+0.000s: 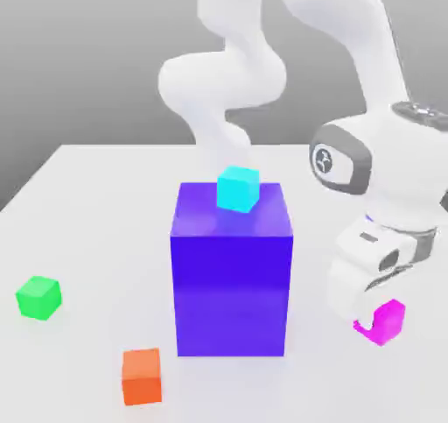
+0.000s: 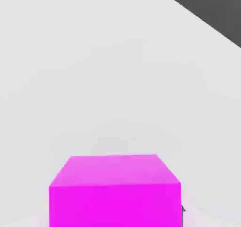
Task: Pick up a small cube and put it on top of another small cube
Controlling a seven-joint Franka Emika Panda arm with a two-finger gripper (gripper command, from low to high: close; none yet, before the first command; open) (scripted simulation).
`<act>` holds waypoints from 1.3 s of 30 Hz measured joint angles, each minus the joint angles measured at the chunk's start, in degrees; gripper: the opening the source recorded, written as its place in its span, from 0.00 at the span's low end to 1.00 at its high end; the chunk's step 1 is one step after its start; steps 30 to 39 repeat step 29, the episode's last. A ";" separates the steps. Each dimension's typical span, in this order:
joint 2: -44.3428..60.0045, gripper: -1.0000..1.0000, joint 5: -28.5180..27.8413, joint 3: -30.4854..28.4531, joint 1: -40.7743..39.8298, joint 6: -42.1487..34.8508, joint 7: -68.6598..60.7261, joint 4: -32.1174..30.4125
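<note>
Your gripper (image 1: 366,318) is hanging low over the table (image 1: 79,202) at the exterior view's right, right at the small pink cube (image 1: 386,320). You cannot tell how its fingers are standing. In the hand view the pink cube (image 2: 115,191) is sitting close up. A cyan cube (image 1: 238,188) is resting on the big blue block (image 1: 232,272); green cube (image 1: 38,297) and orange cube (image 1: 142,376) are lying apart.

- The exterior view looks down from above and in front, taking in part of the white worktop (image 1: 96,185), the tall blue block (image 1: 232,281) in the middle and the arm (image 1: 385,163) behind.
- The hand view looks out low and very close, the pink cube (image 2: 115,191) looming large.
- Both share the pink cube (image 1: 385,320) and the worktop (image 2: 94,80).
</note>
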 joint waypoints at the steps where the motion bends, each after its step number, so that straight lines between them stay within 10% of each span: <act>1: -0.45 0.00 0.11 -1.55 -1.59 -0.21 -0.46 -0.13; 16: -9.22 0.00 5.17 -24.53 -47.14 -4.84 -9.23 -4.86; 20: -8.04 0.00 8.27 -16.86 -69.92 -2.74 -11.31 -6.28; 26: 0.45 0.00 10.31 -6.83 -61.35 4.87 -12.74 -5.58; 27: 1.50 1.00 10.45 -6.47 -61.31 5.76 -12.83 -5.51; 39: 1.50 1.00 10.45 -6.47 -61.31 5.76 -12.83 -5.51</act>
